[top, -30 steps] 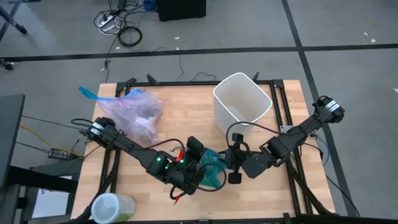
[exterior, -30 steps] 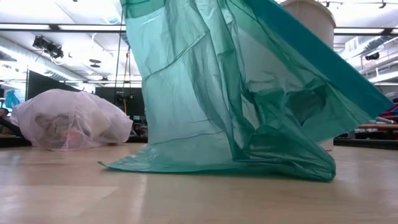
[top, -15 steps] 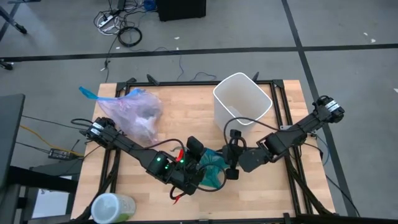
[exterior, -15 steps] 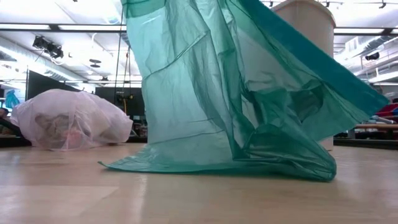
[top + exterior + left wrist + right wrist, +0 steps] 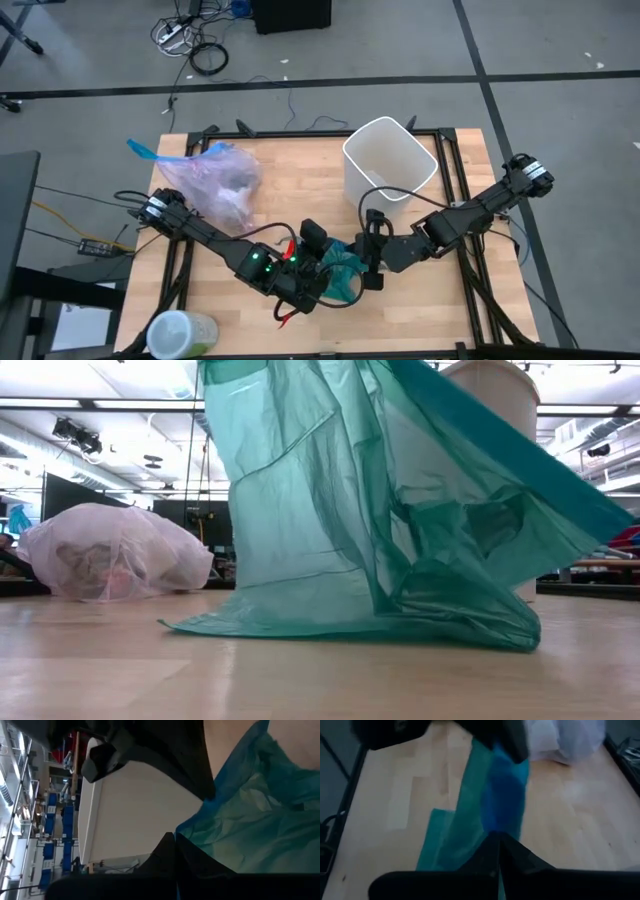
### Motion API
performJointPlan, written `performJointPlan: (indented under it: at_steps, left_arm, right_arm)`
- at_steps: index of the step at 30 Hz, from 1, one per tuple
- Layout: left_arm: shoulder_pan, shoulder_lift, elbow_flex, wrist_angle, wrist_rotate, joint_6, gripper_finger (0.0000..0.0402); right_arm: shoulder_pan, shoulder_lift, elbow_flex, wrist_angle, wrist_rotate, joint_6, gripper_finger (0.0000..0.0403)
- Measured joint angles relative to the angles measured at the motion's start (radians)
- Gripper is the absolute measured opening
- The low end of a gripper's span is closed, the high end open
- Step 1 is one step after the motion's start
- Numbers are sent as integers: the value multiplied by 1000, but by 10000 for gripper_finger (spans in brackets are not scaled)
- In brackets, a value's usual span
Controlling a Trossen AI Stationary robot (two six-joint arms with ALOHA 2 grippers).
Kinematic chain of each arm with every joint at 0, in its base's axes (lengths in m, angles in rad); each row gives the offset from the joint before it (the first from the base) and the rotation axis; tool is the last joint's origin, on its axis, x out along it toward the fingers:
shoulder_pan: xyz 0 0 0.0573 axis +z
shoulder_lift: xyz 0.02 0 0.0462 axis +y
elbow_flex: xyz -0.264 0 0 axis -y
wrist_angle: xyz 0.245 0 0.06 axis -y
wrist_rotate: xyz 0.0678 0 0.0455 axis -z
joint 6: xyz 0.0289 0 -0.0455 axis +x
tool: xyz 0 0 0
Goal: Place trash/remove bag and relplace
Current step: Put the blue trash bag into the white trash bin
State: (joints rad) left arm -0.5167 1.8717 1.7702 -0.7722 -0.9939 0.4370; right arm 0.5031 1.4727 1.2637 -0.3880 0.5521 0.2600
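**Both claws pinch the teal bag: relining step under way**

Right gripper (image 5: 360,262) is clenched on the teal-green bag (image 5: 340,272) at the table's near edge; left gripper (image 5: 322,268) is clenched on its other side. Judging by this, the next move calls for spreading the mouth and carrying it to the white bin (image 5: 390,165). Farther back lies the bag (image 5: 222,182), filled, on the table (image 5: 290,190). Count: two bags, one bin.

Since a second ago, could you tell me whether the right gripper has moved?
Barely. In the high view the right gripper has stayed almost in place, at the teal bag.
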Motion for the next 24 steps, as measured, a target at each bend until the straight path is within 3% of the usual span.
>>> performJointPlan:
  at_steps: [8, 14, 24]
  left_arm:
    - [-4, 0, 0, 57, 0, -9, 5]
    - [-20, 0, 0, 91, 0, -30, 5]
    - [4, -1, 1, -77, 94, -314, 39]
  right_arm:
    - [-16, 0, 0, -29, 140, 124, 0]
    - [-40, 0, 0, -36, 149, 166, 0]
    - [-37, -1, 0, -43, 110, 82, 0]
